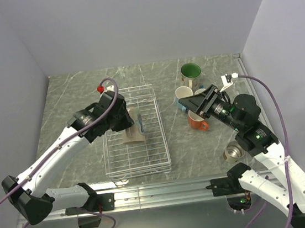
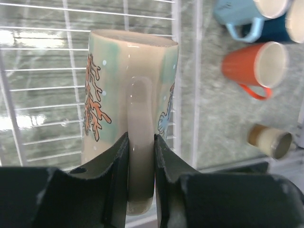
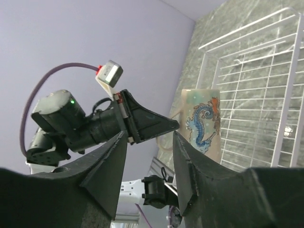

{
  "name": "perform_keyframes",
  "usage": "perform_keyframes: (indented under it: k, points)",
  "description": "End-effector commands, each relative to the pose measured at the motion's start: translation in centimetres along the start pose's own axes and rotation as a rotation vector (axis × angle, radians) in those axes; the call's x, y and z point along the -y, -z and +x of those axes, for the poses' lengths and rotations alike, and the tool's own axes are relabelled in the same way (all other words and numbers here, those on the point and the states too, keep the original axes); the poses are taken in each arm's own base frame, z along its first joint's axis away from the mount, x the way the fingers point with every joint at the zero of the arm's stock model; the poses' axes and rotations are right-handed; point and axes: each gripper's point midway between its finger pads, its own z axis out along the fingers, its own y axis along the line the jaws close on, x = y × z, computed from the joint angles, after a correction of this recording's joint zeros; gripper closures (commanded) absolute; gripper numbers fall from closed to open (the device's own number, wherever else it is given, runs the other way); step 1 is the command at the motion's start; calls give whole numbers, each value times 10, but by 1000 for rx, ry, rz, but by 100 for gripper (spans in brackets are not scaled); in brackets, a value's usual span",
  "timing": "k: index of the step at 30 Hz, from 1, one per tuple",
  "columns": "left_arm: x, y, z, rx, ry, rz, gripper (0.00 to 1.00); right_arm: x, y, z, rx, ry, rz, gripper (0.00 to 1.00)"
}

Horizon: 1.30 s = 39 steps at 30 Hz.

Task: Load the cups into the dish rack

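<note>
**A:** While the left claw (image 2: 141,142) pinches the tall beige mug (image 2: 128,85) by its handle, that mug hangs tipped over above the dish rack (image 1: 154,147)!

**B:** So we're at the placing step. Is it down on the wires?

**A:** Not yet, it's still in the air. I'd judge the next move calls for easing it down, letting go, and backing out without snagging the handle.

**B:** And the right claw (image 3: 148,142)?

**A:** Partly open, gripping nothing, hanging near the orange-red cup (image 1: 197,121). The other cups (image 1: 189,71) wait on the tabletop (image 1: 72,96) right of the rack, so it needs to line up on one.
</note>
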Motion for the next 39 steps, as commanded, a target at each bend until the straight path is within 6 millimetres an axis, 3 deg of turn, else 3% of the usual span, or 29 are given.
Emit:
perform_keyframes:
  k: [1, 3, 4, 6, 9, 15, 17, 18, 20, 21, 24, 26, 27, 29, 30, 32, 33, 38, 39]
  points:
    - [6, 7, -24, 170, 26, 54, 100, 1, 2, 1, -5, 41, 4, 51]
    - [-7, 10, -34, 324, 34, 9, 100, 5, 3, 2, -11, 48, 18, 52]
    - [-2, 18, -32, 421, 52, 86, 100, 6, 3, 3, -14, 54, 21, 52]
    - [-9, 25, -43, 540, 74, 108, 99, 10, 5, 5, -23, 62, 41, 53]
    - [-14, 27, -59, 622, 40, 55, 100, 16, 7, 9, -50, 80, 77, 54]
    - [20, 43, -106, 805, -60, 87, 100, 24, 13, 14, -74, 87, 116, 56]
    - [24, 36, -112, 831, -83, 87, 100, 26, 17, 15, -70, 83, 123, 57]
    - [32, 44, -128, 904, -62, 133, 100, 28, 19, 16, -76, 81, 131, 57]
    - [27, 33, -126, 948, -71, 166, 100, 30, 26, 18, -72, 79, 139, 57]
    - [24, 33, -138, 1004, -39, 184, 100, 35, 29, 21, -79, 76, 159, 57]
    - [16, 3, -147, 990, -42, 182, 100, 43, 44, 28, -88, 64, 191, 58]
    - [25, 3, -155, 1045, -38, 232, 100, 49, 56, 33, -91, 56, 211, 59]
    - [28, -10, -154, 1049, -77, 218, 100, 51, 60, 34, -89, 52, 220, 59]
    - [39, -10, -164, 1090, -82, 237, 100, 58, 71, 38, -78, 46, 241, 59]
    - [39, -25, -163, 1082, -114, 208, 100, 64, 76, 41, -81, 32, 267, 59]
    - [43, -26, -169, 1121, -118, 214, 100, 72, 86, 45, -79, 18, 289, 60]
    - [41, -37, -166, 1109, -125, 201, 100, 75, 88, 47, -75, 3, 300, 60]
    - [39, -54, -160, 1137, -111, 215, 100, 83, 103, 52, -61, -20, 325, 60]
    - [37, -67, -154, 1116, -125, 209, 100, 85, 104, 53, -64, -21, 330, 61]
